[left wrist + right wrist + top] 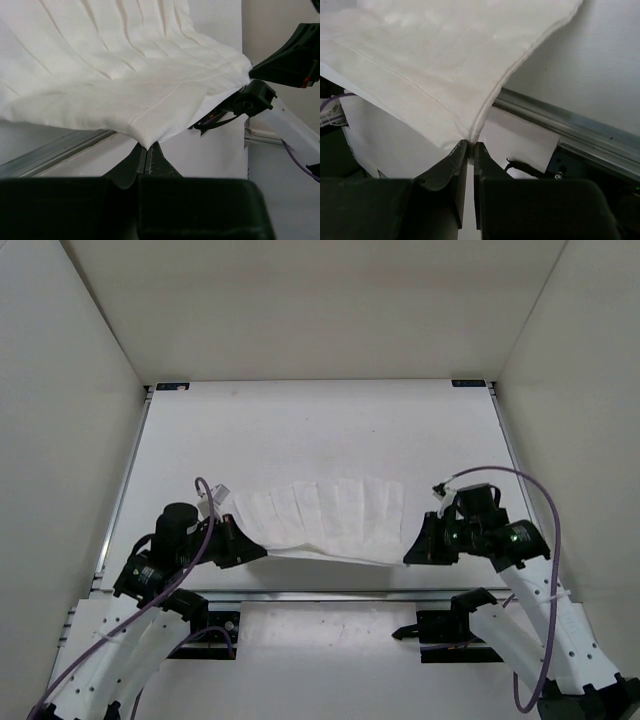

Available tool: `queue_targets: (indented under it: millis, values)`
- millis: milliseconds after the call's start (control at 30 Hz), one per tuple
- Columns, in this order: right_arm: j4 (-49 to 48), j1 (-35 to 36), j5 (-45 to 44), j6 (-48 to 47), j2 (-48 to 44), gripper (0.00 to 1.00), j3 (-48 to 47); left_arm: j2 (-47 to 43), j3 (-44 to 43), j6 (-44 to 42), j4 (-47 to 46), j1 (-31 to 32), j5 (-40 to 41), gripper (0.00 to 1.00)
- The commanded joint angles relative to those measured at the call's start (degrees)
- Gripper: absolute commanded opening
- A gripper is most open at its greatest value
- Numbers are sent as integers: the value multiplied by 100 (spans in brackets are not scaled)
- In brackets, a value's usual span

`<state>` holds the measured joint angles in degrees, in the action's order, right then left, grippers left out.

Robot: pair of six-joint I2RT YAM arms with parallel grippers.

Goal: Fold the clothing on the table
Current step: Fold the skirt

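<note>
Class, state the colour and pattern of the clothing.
The clothing is white with faint parallel pleat lines, clearest in the left wrist view.

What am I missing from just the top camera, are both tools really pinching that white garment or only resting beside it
Observer: The left wrist view shows the left tool shut on a near corner of the pleated garment, with the hem caught between its fingers.
Operator: And the right one?
Observer: Its wrist view shows the right tool shut on the other near corner, with the seam running straight into the closed fingertips.
Operator: Is that near edge off the surface?
Observer: Yes. In the left wrist view it is lifted, and the metal rail shows beneath it.
</note>
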<state>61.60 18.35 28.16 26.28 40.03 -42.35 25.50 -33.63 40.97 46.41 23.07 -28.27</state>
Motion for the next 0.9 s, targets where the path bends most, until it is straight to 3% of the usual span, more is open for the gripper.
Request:
queue_targets:
  millis: [0,233,367,500,533,567,600,633,767,867]
  values:
    - [361,-436,-145,-745,705,0,-1141,568,-669,-79,-273,-153,128,0]
    - [-832,-551,30,-1072,2859,0,-2462,2308,-1032,-573,-1290,-1198,357,0]
    - [-1791,-692,216,-1134,4678,0,-3304,3423,-1014,-704,-2065,-1489,691,0]
    - [-2047,-719,216,-1161,6723,3,-4892,4594,-1180,-679,-2846,-1682,1043,2]
    - [-1943,-719,16,-1152,7198,8,-5428,4996,-1225,-626,-3179,-1726,921,9]
    - [-1872,-719,-169,-995,7568,16,-5694,5296,-1304,-556,-3348,-1831,781,36]
    - [-1689,-788,-249,-959,7685,22,-6019,5595,-1478,-503,-3602,-1893,605,50]
    - [-1809,-824,-311,-889,7660,26,-6057,5641,-1671,-494,-3743,-1946,604,58]
    - [-2178,-841,-986,-774,6854,32,-5216,5976,-2297,-546,-3640,-1903,445,65]
    - [-2634,-1008,-1007,-642,6063,38,-4207,5678,-2132,-529,-3420,-1903,410,67]
